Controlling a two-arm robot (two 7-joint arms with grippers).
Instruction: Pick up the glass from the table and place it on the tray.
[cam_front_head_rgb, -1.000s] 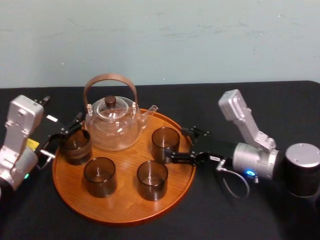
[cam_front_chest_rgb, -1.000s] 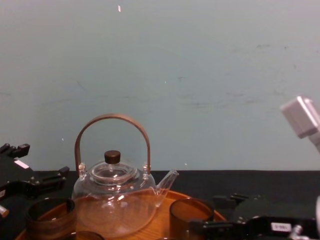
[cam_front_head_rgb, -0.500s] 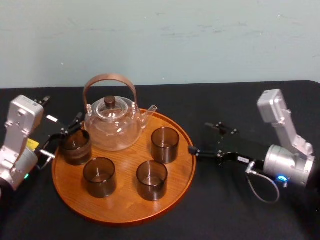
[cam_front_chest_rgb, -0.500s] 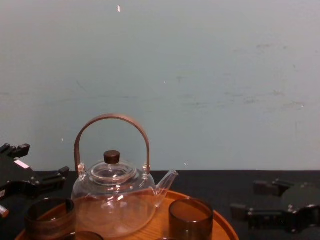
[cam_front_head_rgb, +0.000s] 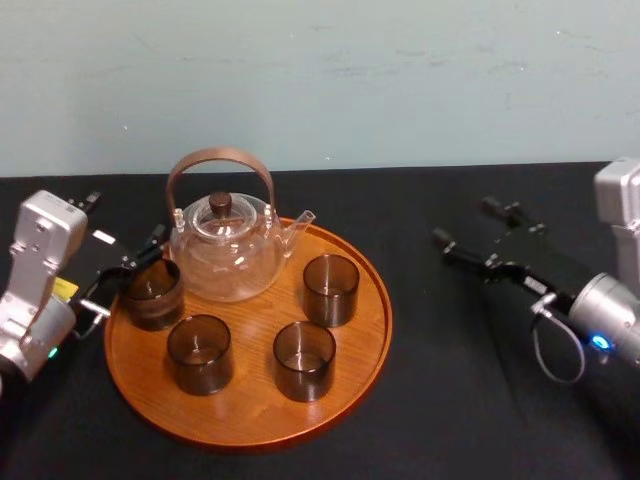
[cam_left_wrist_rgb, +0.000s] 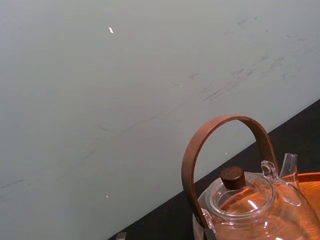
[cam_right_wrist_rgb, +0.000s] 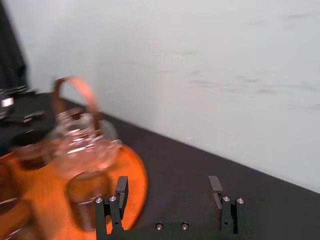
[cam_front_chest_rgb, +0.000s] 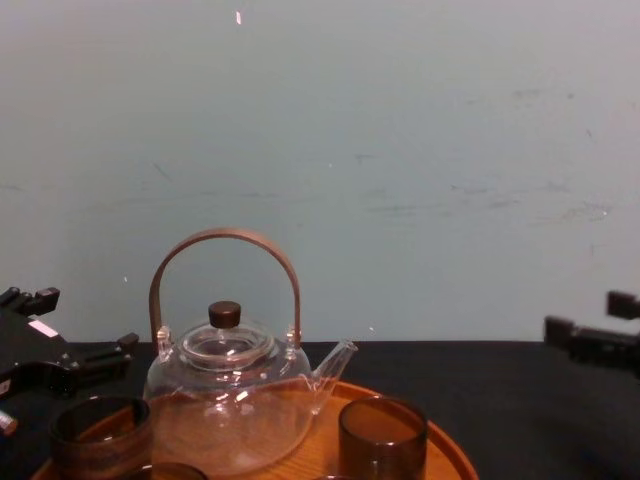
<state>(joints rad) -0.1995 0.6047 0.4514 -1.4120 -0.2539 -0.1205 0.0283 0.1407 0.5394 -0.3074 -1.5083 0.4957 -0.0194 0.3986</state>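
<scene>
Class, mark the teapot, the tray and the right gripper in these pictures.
teapot (cam_front_head_rgb: 225, 262): head view, on its clear glass body.
tray (cam_front_head_rgb: 250, 410): head view, bare wood near its front rim.
right gripper (cam_right_wrist_rgb: 168, 181): right wrist view, midway between its open fingertips.

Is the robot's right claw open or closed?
Open: the right gripper is spread wide and empty, right of the tray. The left gripper sits at the tray's left edge.

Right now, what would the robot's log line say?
glasses: four on tray | right gripper: open, over table | left gripper: open, by rear-left glass
</scene>
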